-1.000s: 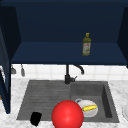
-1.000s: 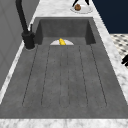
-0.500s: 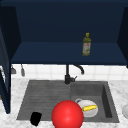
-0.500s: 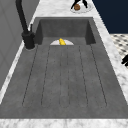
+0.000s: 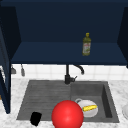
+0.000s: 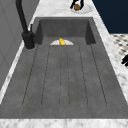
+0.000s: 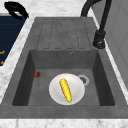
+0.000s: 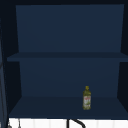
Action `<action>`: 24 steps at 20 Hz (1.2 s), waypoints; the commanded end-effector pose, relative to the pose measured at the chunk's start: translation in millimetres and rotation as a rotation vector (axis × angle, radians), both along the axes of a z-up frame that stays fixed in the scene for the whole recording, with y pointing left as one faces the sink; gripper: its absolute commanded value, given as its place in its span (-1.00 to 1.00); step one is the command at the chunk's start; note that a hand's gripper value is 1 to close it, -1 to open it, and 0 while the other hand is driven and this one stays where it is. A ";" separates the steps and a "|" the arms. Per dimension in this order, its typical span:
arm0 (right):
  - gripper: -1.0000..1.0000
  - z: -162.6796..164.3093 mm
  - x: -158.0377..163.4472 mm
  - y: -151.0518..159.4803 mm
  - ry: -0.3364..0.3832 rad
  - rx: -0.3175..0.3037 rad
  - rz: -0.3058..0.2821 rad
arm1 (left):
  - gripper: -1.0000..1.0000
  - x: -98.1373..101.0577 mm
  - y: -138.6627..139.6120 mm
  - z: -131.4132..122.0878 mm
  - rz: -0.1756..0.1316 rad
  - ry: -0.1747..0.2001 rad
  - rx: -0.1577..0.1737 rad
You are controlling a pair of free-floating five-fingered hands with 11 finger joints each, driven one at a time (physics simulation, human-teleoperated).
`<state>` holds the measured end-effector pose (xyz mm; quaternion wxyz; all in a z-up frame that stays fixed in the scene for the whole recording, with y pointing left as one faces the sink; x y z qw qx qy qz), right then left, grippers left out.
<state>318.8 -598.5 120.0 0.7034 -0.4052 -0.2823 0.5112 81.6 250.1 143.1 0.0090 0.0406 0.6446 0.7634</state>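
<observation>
Two black hands: left hand [image 5: 35, 118] at grey sink's [image 5: 45, 95] front-left edge; right hand [image 6: 75, 3] over small brown lump [image 6: 77, 7] on white desk plate [image 6: 86, 9]. Cannot tell either grip. Centre fingers on lump.

One bottle [image 5: 86, 44] stands on the cabinet shelf [image 5: 50, 53]; the upper view shows two shelves in that cabinet. One tap [image 5: 68, 75] rises behind one sink [image 5: 105, 87]. In the basin lies one white plate [image 7: 56, 95] bearing one corn cob [image 7: 65, 90], and one small red thing [image 7: 37, 74] sits near the basin's wall. One big red ball [image 5: 67, 115] is at the front. A second plate [image 6: 86, 9] rests on the counter, with one brown item [image 6: 77, 7] on it. Two black hands show: one [image 5: 35, 118] at the sink's front left, one [image 6: 75, 3] over the counter plate.
</observation>
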 end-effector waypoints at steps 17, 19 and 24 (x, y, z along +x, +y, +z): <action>1.00 39.2 -39.1 29.3 -0.186 -0.033 -0.069 | 0.00 0.0 0.0 0.0 0.000 0.000 0.000; 1.00 48.9 -41.6 39.5 -0.182 -0.051 -0.077 | 0.00 0.0 0.0 0.0 0.000 0.000 0.000; 1.00 71.1 -45.2 65.7 -0.176 -0.068 -0.047 | 0.00 0.0 0.0 0.0 0.000 0.000 0.000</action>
